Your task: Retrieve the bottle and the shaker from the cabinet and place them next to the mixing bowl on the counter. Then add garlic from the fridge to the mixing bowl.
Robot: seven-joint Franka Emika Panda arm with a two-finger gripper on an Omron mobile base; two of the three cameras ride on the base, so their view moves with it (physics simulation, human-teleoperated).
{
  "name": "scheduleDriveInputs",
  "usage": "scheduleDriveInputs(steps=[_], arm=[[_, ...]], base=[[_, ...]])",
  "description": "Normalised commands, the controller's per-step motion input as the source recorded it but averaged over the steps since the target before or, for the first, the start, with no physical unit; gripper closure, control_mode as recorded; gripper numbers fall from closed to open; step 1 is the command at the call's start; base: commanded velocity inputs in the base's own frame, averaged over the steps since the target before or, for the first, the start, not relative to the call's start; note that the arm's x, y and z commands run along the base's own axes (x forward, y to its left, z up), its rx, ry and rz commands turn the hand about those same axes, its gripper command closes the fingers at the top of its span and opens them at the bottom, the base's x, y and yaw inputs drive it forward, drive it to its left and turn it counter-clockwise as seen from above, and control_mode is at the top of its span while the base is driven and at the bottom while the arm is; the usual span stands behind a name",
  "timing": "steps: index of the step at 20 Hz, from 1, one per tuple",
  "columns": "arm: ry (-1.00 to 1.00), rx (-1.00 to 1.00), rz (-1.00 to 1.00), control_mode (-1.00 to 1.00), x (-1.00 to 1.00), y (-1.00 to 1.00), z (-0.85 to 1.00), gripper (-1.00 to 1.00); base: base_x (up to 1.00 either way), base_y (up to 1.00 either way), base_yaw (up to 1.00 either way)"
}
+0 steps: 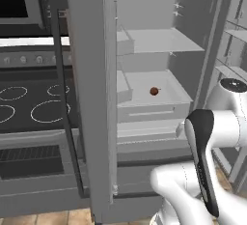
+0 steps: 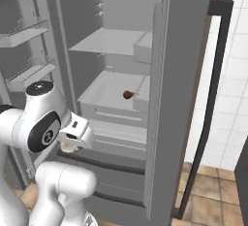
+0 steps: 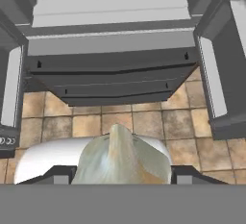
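The hand (image 3: 120,177) is closed on the garlic (image 3: 120,158), a pale bulb with its pointed tip up, seen close between the dark fingertips (image 3: 60,174) in the hand view. In the right base view the bulb (image 2: 68,146) is glimpsed under the wrist, in front of the open fridge (image 2: 184,74). Tan floor tiles (image 3: 144,122) are seen below the hand. A small brown item (image 1: 154,91) lies on a middle fridge shelf (image 1: 169,86). The black stovetop (image 1: 29,108) stands left of the fridge.
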Motion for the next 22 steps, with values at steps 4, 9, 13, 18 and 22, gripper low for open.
scheduleDriveInputs(steps=[4, 9, 13, 18, 22], arm=[[0.0, 0.0, 0.0, 1.0, 0.0, 0.0, 0.0, 1.0], [0.0, 0.0, 0.0, 1.0, 0.0, 0.0, 0.0, 1.0], [0.0, 0.0, 0.0, 1.0, 0.0, 0.0, 0.0, 1.0], [0.0, 0.0, 0.0, 1.0, 0.0, 0.0, 0.0, 1.0], [0.0, 0.0, 0.0, 1.0, 0.0, 0.0, 0.0, 1.0]], base=[[-0.94, 0.23, 0.0], [-0.99, 0.25, 0.0], [-0.9, 0.6, 0.08], [-0.61, 1.0, 0.4], [-0.12, 1.0, 0.34]])
